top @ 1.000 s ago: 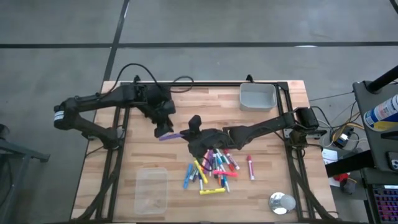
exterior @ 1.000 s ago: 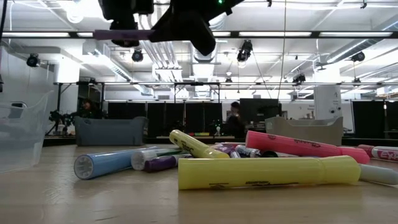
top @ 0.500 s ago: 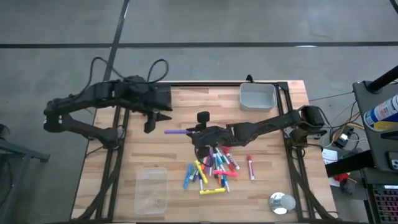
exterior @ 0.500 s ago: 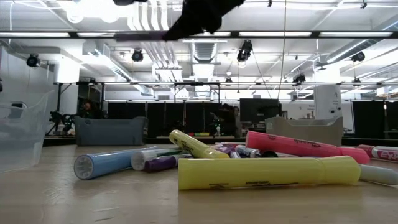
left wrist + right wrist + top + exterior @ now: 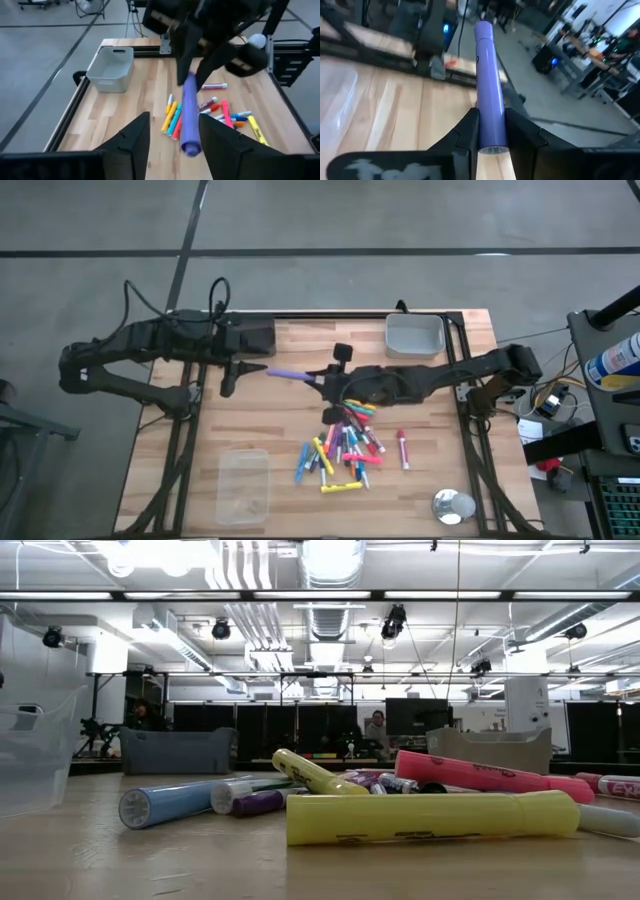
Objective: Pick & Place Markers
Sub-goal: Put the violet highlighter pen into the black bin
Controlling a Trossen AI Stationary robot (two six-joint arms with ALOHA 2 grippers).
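Note:
My right gripper (image 5: 320, 379) reaches in from the table's right and is shut on a purple marker (image 5: 287, 374), held above the table's middle. The marker sticks out toward my left gripper (image 5: 233, 377), which stands open by the table's left edge. A gap lies between the marker's free end and the left fingers. In the left wrist view the purple marker (image 5: 189, 112) hangs ahead of those open fingers. The other markers (image 5: 343, 445) lie flat in a loose pile on the tabletop below; the low view shows yellow (image 5: 430, 817), pink (image 5: 480, 775) and blue (image 5: 175, 802) ones. My right gripper pinches the purple marker between its two fingers at the marker's right-hand end (image 5: 489, 127). The fingers come almost level from the table's right and lie along the barrel. The marker is lifted clear of the table, and most of its length juts out past the fingertips (image 5: 470, 120).
A grey bin (image 5: 414, 336) stands at the far right of the table. A clear plastic box (image 5: 243, 486) sits near the front left, and a small round shiny object (image 5: 453, 506) lies at the front right. Bare wood shows between the pile and the box.
My left gripper has drawn back from the purple marker toward the table's far left and risen, leaving the marker in my right gripper. My right gripper has risen out of the low view, rolled, and carried the marker a little toward the far edge.

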